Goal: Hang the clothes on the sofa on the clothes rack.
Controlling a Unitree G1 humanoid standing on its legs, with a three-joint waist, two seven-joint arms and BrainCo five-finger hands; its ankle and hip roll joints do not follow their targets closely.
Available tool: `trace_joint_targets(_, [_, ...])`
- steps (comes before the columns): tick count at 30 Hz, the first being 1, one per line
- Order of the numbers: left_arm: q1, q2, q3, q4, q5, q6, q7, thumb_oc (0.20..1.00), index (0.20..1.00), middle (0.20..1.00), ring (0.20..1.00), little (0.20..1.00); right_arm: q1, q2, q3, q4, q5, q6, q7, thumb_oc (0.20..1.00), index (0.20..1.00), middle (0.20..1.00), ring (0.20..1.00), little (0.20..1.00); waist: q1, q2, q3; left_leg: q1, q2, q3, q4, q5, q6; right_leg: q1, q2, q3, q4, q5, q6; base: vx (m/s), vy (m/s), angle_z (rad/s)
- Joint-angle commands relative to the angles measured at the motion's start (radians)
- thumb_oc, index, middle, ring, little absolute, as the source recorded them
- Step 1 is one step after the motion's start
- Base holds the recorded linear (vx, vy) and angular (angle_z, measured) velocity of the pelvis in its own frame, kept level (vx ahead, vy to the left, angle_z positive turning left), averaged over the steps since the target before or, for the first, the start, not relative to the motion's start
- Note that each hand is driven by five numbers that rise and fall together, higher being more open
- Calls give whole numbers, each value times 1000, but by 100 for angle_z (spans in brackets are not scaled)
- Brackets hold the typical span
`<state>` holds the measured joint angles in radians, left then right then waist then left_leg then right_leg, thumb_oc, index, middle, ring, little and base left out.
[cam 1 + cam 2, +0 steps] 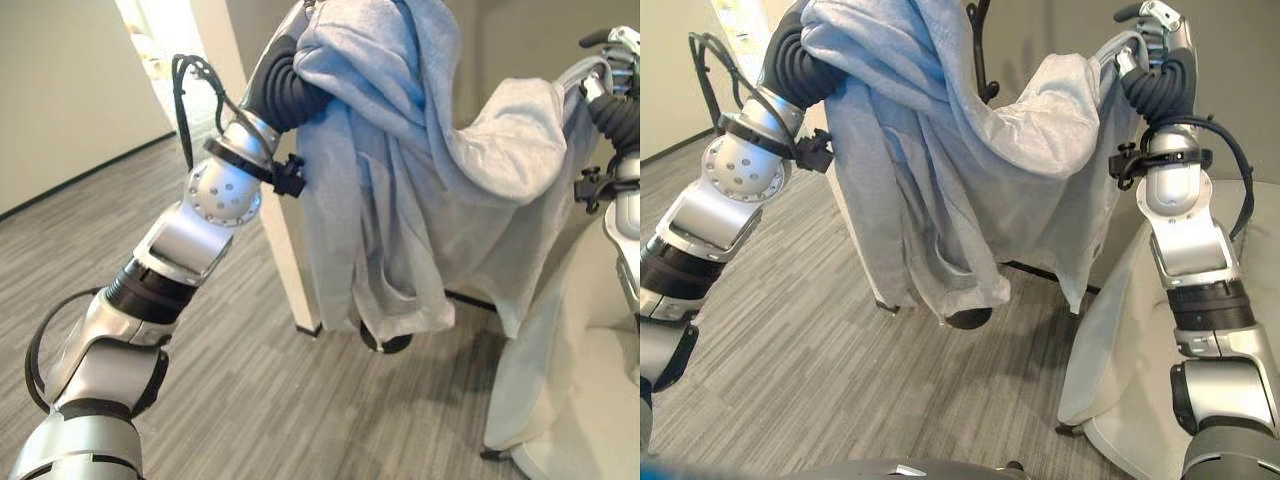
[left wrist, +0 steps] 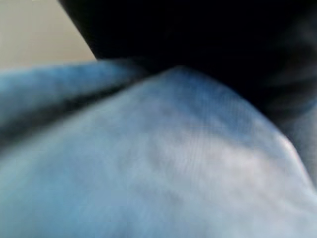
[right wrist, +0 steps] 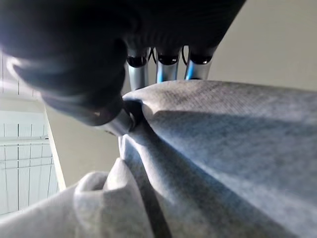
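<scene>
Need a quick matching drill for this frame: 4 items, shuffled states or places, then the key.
Items
1. grey garment
2. right hand
3. left hand
4. sofa

States or places
A. fingers hidden under cloth
B. hanging between both raised arms
C. low at the robot's right, with pale upholstery
D. pinching a fold of cloth

Pairs: 1-B, 2-D, 3-A, 4-C
</scene>
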<state>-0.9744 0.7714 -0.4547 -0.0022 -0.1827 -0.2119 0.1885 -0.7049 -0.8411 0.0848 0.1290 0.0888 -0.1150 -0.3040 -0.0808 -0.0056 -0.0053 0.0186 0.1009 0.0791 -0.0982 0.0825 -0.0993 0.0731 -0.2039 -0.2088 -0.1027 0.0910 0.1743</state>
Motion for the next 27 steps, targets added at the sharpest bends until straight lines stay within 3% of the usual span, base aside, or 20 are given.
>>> trace_joint_targets(1, [-153,38,-14,95,-14,-37,53,200,200,200,200,200,-145,-76,18,36,49,-45,-33,200,200,200,200,200,37,6,-5,67,-33,10,11,-140,1,17,3,3,16,-62,59,0,0,0])
trace_joint_targets(15, [-218,38,-93,233,-53,-28,53,200,200,200,200,200,-323,-80,188,174,94,-30,-11,200,200,200,200,200,52,-1,5,58,-42,1,11,-136,8,-1,-7,11,20,-45,69,0,8,-1])
trace_joint_targets(22, [-256,54,-118,262,-64,-29,66,200,200,200,200,200,-399,-74,243,213,96,-17,-16,200,200,200,200,200,65,-4,26,19,-72,-20,22,-142,30,-37,-29,28,27,-25,83,7,59,-7])
trace_joint_targets(25, [-281,56,-137,277,-68,-29,68,200,200,200,200,200,-421,-76,256,227,99,-15,-17,200,200,200,200,200,67,-5,35,8,-84,-24,44,-158,45,-59,-44,40,83,-33,85,23,76,0])
trace_joint_targets(27, [-308,54,-151,284,-75,-30,70,200,200,200,200,200,-446,-89,269,234,99,-11,-19,200,200,200,200,200,68,-1,51,0,-92,-31,75,-177,59,-99,-57,58,186,-37,80,-2,104,-1])
